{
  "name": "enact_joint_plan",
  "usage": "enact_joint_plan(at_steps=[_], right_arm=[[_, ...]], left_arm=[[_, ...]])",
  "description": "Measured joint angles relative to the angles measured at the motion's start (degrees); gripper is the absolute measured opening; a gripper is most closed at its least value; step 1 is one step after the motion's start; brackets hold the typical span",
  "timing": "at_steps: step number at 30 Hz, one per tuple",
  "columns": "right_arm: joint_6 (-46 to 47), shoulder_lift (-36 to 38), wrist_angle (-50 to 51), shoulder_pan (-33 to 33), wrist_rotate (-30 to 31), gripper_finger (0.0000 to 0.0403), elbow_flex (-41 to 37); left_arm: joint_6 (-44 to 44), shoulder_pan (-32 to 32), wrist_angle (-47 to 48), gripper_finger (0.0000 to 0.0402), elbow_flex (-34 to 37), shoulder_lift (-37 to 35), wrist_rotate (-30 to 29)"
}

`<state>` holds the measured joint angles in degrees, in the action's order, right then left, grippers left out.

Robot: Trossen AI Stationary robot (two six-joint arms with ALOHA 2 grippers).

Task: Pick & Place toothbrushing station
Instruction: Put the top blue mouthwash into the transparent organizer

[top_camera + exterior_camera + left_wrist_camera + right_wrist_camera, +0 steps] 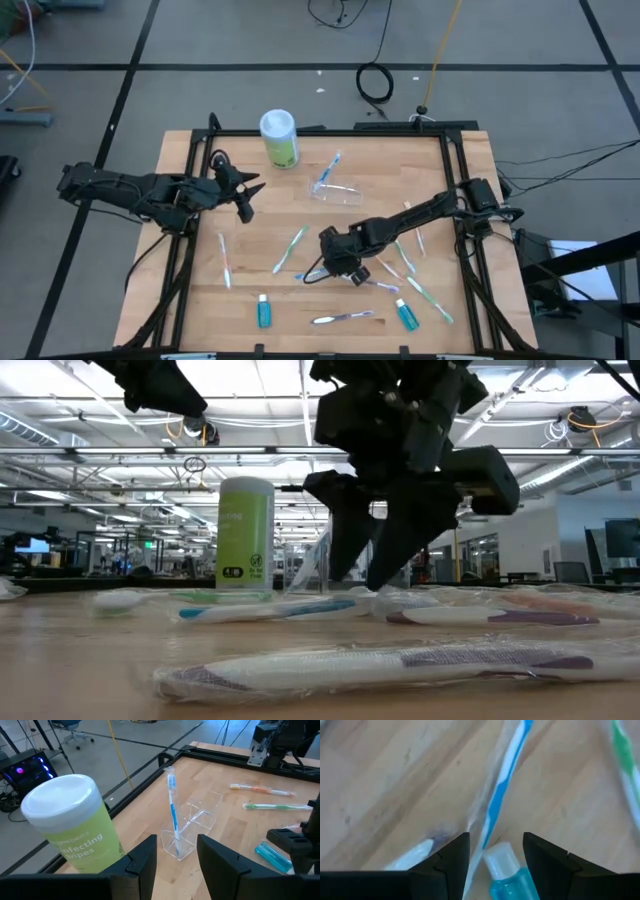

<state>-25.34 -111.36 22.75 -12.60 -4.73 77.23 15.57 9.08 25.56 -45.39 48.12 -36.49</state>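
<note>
The clear cup (338,192) stands upright mid-table, with a blue toothbrush (330,168) standing in one end; both also show in the left wrist view, the cup (195,825) and the brush (172,805). My left gripper (250,198) hangs open above the table's left part, its fingers apart (177,862) and bare. My right gripper (350,270) is open low over a white-capped blue tube (502,870) and a wrapped blue toothbrush (502,785). One more tube lies near the front edge. My right gripper points down at a slant, and the tube's capped end (497,856) lies between its open fingers. The tube lies flat on the table. I cannot tell whether either finger touches it.
A green wipes canister (279,138) with a white lid stands at the far edge, left of the cup. Wrapped toothbrushes lie scattered: green (290,250), purple (345,317), another green (430,298), and one at the left (224,260). A black frame (455,160) rims the table.
</note>
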Motion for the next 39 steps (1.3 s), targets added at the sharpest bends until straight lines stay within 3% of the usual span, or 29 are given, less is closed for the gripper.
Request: enact_joint_plan(at_steps=[9, 15, 20, 25, 32, 39], right_arm=[[-1.0, 1.8, 2.2, 1.8, 0.0, 0.0176, 0.0], [-3.0, 0.5, 2.8, 2.9, -0.1, 0.0176, -0.1], [-4.3, -0.3, 1.9, 2.8, -4.6, 0.0176, 0.0], [-5.6, -2.1, -1.0, 3.3, -3.6, 0.0176, 0.1], [-2.5, -0.8, -2.6, 4.1, -2.5, 0.0176, 0.0], [10.0, 3.1, -4.8, 5.5, 0.8, 0.0176, 0.1]], left_arm=[[-0.2, 0.0, -0.1, 0.0147, 0.0, 0.0, 0.7], [0.0, 0.0, -0.1, 0.0147, 0.0, 0.0, 0.6], [-0.1, 0.0, -0.1, 0.0147, 0.0, 0.0, 0.6], [-0.1, 0.0, 0.0, 0.0147, 0.0, 0.0, 0.5], [-0.1, 0.0, 0.0, 0.0147, 0.0, 0.0, 0.5], [-0.1, 0.0, 0.1, 0.0147, 0.0, 0.0, 0.5]])
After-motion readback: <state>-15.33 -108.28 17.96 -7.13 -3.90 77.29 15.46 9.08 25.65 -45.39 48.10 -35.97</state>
